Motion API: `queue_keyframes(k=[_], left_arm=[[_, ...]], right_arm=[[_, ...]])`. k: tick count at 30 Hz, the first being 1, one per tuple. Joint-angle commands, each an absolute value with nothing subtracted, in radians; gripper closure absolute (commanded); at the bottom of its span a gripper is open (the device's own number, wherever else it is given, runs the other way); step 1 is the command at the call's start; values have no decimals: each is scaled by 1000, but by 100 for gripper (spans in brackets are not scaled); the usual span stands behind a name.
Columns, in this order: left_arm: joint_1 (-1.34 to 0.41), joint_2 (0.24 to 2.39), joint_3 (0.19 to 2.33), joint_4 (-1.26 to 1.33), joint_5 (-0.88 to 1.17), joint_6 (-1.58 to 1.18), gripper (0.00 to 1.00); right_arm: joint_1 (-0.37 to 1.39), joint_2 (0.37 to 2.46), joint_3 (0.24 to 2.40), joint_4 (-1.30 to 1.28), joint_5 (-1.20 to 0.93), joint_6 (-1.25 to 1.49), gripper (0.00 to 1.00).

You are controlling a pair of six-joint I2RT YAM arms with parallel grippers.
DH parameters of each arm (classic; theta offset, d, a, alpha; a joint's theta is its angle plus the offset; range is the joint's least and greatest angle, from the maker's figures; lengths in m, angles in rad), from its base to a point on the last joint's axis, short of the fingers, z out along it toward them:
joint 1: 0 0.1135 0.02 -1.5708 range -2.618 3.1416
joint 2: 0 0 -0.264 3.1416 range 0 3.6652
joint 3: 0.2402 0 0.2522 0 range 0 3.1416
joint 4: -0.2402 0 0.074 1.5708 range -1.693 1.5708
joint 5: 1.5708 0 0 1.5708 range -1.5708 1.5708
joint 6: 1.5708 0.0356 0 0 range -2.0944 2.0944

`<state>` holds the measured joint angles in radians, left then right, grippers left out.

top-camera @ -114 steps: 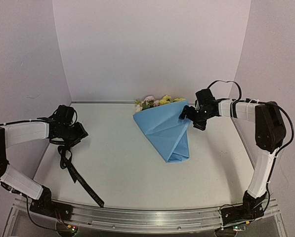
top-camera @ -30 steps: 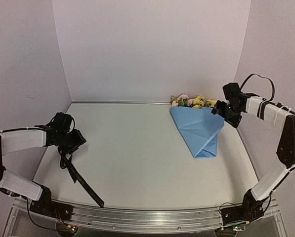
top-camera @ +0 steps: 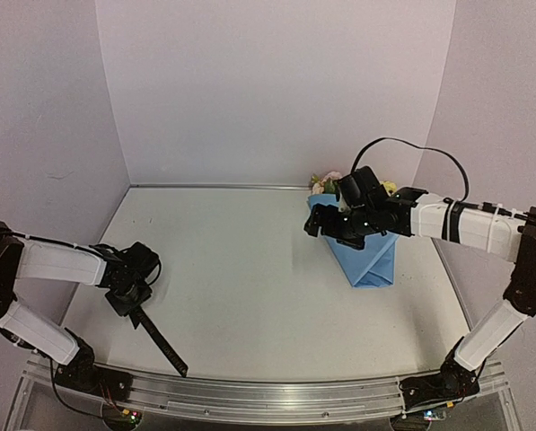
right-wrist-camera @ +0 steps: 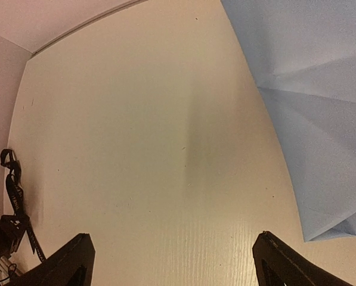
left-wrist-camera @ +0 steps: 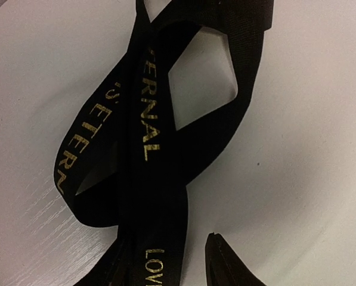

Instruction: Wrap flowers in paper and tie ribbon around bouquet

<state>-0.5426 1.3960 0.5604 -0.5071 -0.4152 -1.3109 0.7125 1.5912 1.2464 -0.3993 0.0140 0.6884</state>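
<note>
Swung in from the far right side since a second ago, the right gripper (top-camera: pixel 326 227) now hangs over the left edge of the bouquet (top-camera: pixel 371 256). Its 2 fingertips (right-wrist-camera: pixel 70 262) are spread wide, with only bare table (top-camera: pixel 241 278) between them. Just beside it is the paper (right-wrist-camera: pixel 321 107): smooth, matte light blue, sharply creased, folded into a cone that narrows toward the near edge. Yellow and pale pink flowers (top-camera: pixel 325 181) poke out of the cone's wide end, close to the back wall (top-camera: pixel 276 90). The bouquet itself hasn't budged in that second and lies at the right rear of the table.

Over to the left gripper (top-camera: pixel 128 293) — it has dropped closer to the near edge, low on the table's left side, right on the ribbon (left-wrist-camera: pixel 136 149). 2 dark fingertips show in the wrist view with the ribbon running between them; whether the jaws pinch it or stand clear, I can't tell. The ribbon is flat woven black with gold capitals, twisted into overlapping loops, and 1 straight tail runs out from the gripper toward the table's near edge. The table surface is off-white with a faint grain.
</note>
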Motion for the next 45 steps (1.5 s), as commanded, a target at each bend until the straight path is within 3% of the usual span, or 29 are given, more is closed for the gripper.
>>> queue_keyframes(k=[1,5,7,17,28,45], left_arm=[[-549,1464,595,-442,-370,-1289,75],[-584,1477,638,-412,-325,-1252,97],[-619,1496,691,-384,-294,-1230,100],[-734,1652,951,-234,-89,-1107,100],[-735,1727,1034,-101,130,-1048,100],[-682,1778,1044,22,328,-1093,100]], right_arm=[[725,1605,1239,-349,8,699,7],[738,1616,1238,-339,-20,684,10],[746,1623,1238,-323,-34,674,11],[842,1667,1184,-148,-193,583,11],[956,1814,1182,74,-331,592,19],[1047,2088,1365,147,-294,711,31]])
